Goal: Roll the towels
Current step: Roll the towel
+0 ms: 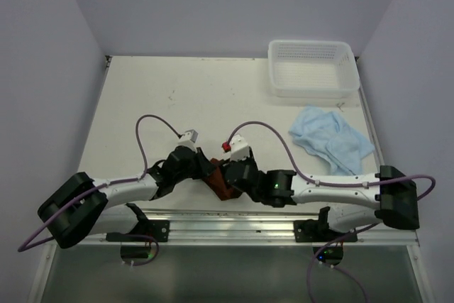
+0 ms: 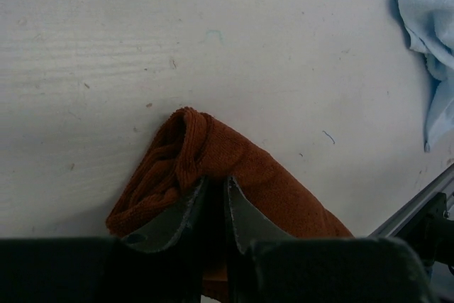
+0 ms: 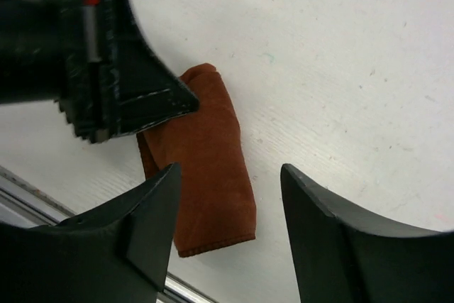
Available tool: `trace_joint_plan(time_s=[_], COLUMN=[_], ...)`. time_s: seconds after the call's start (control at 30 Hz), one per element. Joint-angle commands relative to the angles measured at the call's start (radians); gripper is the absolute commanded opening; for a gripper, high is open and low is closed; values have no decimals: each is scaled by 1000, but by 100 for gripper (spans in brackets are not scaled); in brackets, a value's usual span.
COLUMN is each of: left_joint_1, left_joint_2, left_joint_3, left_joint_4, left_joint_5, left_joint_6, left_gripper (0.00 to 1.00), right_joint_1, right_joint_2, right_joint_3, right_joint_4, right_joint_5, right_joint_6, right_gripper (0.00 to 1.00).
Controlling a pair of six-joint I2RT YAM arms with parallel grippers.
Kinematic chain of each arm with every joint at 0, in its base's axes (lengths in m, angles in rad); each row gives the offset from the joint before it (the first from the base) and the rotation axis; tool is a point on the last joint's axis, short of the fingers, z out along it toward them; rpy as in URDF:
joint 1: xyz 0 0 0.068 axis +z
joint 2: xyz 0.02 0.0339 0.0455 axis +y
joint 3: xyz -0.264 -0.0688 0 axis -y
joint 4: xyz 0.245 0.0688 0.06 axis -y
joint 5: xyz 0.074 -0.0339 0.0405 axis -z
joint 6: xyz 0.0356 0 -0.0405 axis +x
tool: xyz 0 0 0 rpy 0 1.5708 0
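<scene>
Towels, two items.

Item 1: rust towel point(image 3: 213, 175). Lies at 6 o'clock on the surface point(image 1: 177, 97), close to the near edge and between the two arms. It is gathered into a compact oblong bundle with layered folds showing at one end. It reads as a roll, loose and slightly flattened. Judged done or nearly so.

Item 2: blue towel point(image 1: 330, 140). Lies at 3 o'clock, crumpled and spread unevenly, its near end right by the right arm. Not rolled, so the whole job on it remains.

Left gripper point(image 2: 211, 182): fingers narrow, nipping the rust cloth at the bundle's edge.

Right gripper point(image 3: 228, 169): fingers wide, standing either side of the bundle, holding nothing.

Basket point(image 1: 312, 89): white mesh, at 1 o'clock, just beyond the blue towel.

Progress, as a judgement: about half. One towel is formed and awaits release; the other needs flattening and rolling.
</scene>
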Motion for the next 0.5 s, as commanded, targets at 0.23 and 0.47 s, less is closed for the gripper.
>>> trace_joint_plan(time_s=[0.23,0.47], left_joint_1=[-5,-7], left_joint_2=[-40,-65], left_joint_3=[-89,-113], left_joint_4=[-99,-97], left_joint_5=[-53,-58], left_joint_6=[-23,-34], left_gripper=[17,16], right_joint_1=[-372,-401], right_joint_2=[-23,100], right_joint_3=[-140,-140], right_joint_4=[196,302], right_joint_5=[-732,-854], right_joint_6=[214,252], right_gripper=[71,75])
